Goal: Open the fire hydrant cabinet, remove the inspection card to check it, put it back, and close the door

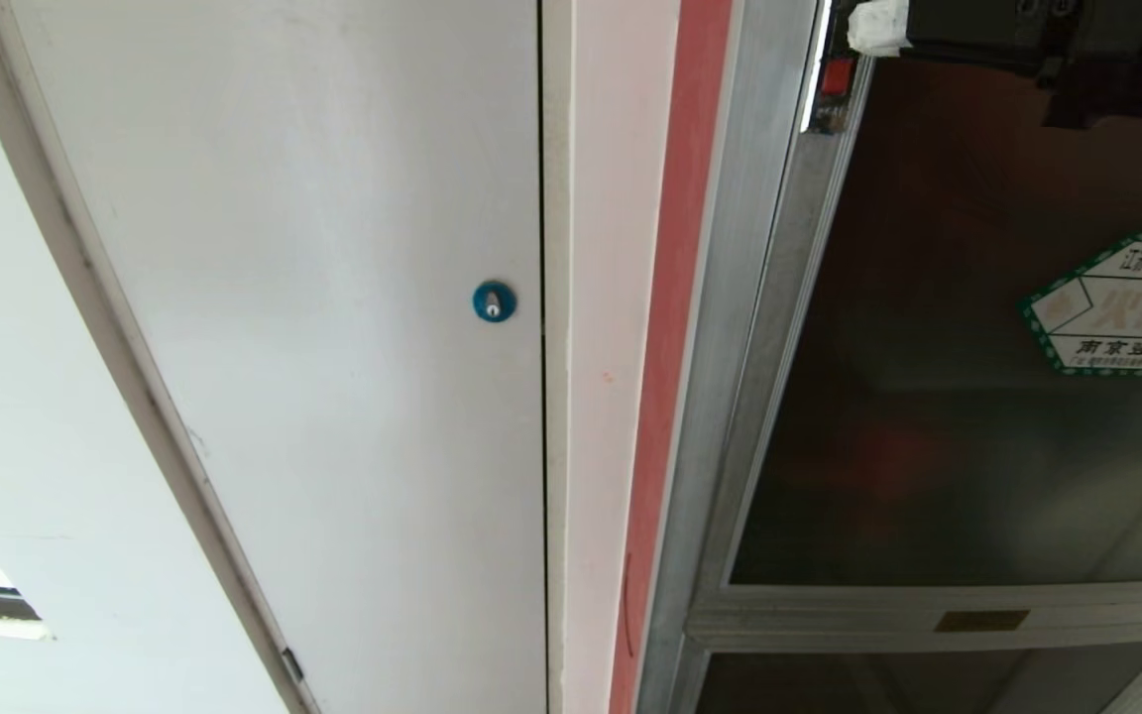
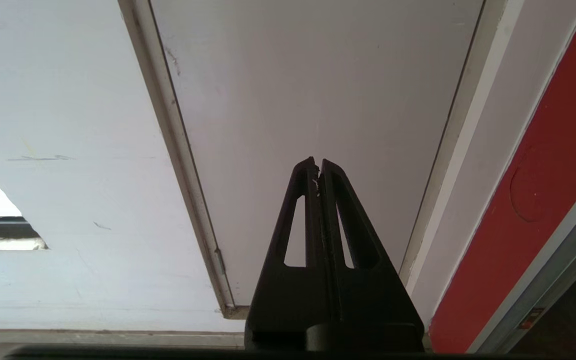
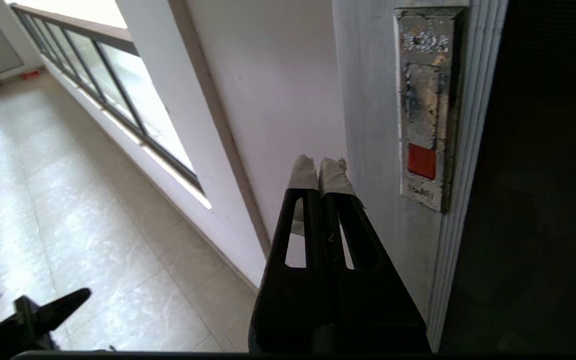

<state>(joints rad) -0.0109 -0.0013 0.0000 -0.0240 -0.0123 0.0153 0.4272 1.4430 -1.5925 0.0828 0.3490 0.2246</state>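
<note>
Fingers pressed together and empty, the right gripper (image 3: 320, 165) nears the latch (image 3: 425, 107) on the door (image 1: 968, 397), apparently to release it, while the left gripper (image 2: 317, 162), likewise closed on nothing, idles facing a white panel door (image 2: 318, 90).

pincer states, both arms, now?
Left pincer: closed, empty, parked facing the white panel door.
Right pincer: closed, empty, beside the cabinet door's latch.
</note>
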